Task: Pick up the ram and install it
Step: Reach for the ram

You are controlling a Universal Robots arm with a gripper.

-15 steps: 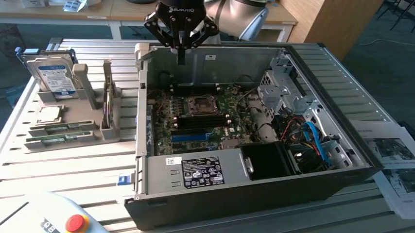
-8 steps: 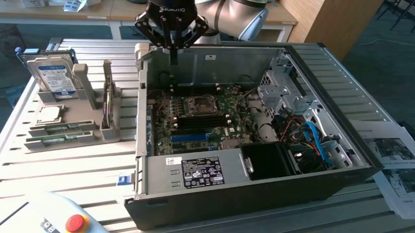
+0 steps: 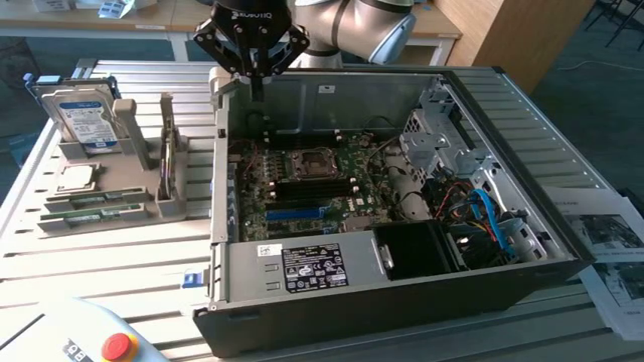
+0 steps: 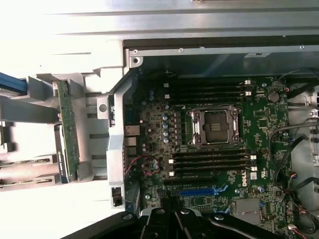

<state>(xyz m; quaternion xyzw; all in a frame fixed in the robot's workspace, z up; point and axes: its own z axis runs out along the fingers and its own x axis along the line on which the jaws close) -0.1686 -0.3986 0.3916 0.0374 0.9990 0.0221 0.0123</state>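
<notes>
jaws pressed together over open case (image 3: 403,298), ram (image 4: 67,124) standing in holder (image 3: 173,207), well apart

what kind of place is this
Probably a robotics lab bench for PC assembly: an open PC case on a slatted table, a robot arm, and a red stop button.

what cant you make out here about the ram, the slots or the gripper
- ram sticks: exterior view, too small to count chips; wrist view, cut by the picture edge and glare.
- memory slots: both views, latches too small to tell open or closed.
- gripper: exterior view, dark against the case wall, contact unclear.
- what lies under the cables: exterior view, hidden.
</notes>
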